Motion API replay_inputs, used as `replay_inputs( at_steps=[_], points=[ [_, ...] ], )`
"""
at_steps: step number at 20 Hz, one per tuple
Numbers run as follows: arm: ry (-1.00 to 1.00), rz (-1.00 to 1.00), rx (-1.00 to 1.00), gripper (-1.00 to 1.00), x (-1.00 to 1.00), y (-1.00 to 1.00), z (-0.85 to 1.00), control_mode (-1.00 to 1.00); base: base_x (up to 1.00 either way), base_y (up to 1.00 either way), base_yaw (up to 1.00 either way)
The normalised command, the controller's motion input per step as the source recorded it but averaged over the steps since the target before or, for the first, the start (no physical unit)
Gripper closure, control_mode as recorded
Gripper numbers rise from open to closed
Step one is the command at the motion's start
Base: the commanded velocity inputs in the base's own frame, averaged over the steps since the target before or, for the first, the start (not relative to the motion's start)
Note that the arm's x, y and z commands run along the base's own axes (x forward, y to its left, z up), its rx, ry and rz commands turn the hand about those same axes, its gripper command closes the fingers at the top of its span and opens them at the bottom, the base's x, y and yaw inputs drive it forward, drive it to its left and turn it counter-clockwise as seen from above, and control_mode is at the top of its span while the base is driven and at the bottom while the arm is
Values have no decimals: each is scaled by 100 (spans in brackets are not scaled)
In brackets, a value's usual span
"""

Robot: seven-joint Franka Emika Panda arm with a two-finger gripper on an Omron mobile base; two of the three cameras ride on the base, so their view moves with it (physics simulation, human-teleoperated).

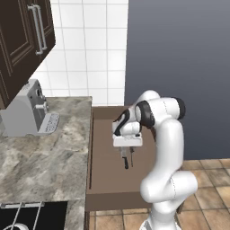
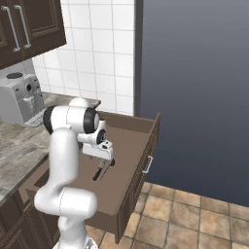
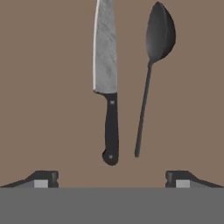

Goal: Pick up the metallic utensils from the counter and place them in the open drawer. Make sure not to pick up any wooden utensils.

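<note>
Bare drawer (image 3: 48, 109) floor around knife (image 3: 106, 83), spoon (image 3: 153, 65)

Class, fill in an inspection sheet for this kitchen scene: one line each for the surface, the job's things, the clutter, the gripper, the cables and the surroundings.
Surface: grey veined counter; no utensils seen on the part in view.
Job's things: the drawer stands open; a knife and a dark metal spoon lie side by side on its brown floor, apart.
Clutter: a grey coffee machine on the counter.
Gripper: gripper open above the drawer, fingers spread, holding nothing.
Cables: nothing seen.
Surroundings: white tiled wall, dark upper cabinets, grey wall, tiled floor, a stove corner.
</note>
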Motion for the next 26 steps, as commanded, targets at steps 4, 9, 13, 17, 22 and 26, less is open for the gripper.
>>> replay_inputs(
  at_steps=[4,9,13,17,22,26],
  points=[
    [0,0,8,-100,-7,-27,100,-100,0,0,0],
    [0,0,10,-100,-16,-26,100,-100,0,0,0],
    [0,0,9,-100,-38,-22,100,-100,0,0,0],
    [0,3,7,-100,-65,-11,100,-100,0,0,0],
    [0,7,1,-100,-95,0,100,-100,0,0,0],
    [-3,5,0,-100,-100,14,94,-100,0,0,0]
  ],
)
